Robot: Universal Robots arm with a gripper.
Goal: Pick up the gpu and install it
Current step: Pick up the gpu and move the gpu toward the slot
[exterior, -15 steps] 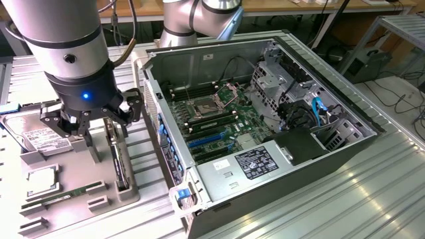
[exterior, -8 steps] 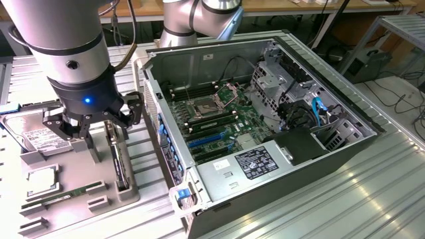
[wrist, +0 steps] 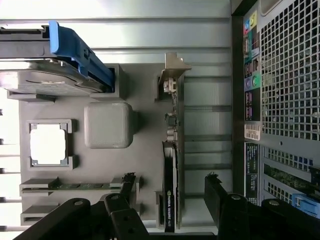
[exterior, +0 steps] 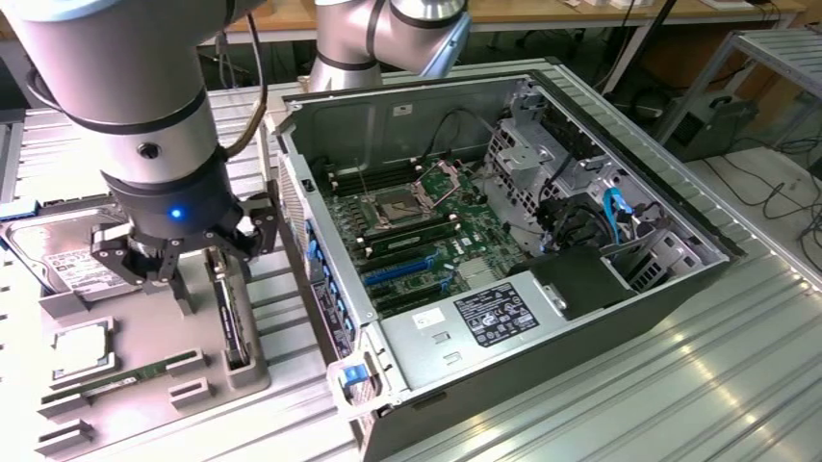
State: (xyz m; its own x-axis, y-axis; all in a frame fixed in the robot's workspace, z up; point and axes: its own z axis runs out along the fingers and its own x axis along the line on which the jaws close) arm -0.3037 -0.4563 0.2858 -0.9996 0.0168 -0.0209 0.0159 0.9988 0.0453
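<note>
The gpu [exterior: 233, 313] stands on edge in a slot of the grey holder tray [exterior: 141, 318], on the exterior view's left, beside the open computer case. It is a thin dark card [wrist: 171, 185] with a silver bracket [wrist: 173, 70] at one end. My gripper [exterior: 212, 268] hangs just above the card, open. In the wrist view the gripper [wrist: 170, 192] straddles the card, with one black fingertip [wrist: 128, 181] on each side and a gap between each fingertip and the board. Nothing is held.
The tray also holds a hard drive [exterior: 52, 252] in a blue caddy [wrist: 80, 55], a processor [wrist: 48, 144] and a green memory stick [exterior: 129, 373]. The open case [exterior: 668, 207] shows the motherboard [exterior: 424, 231] with blue slots [exterior: 400, 271]. The case's rear panel [wrist: 285, 90] lies close to the gpu.
</note>
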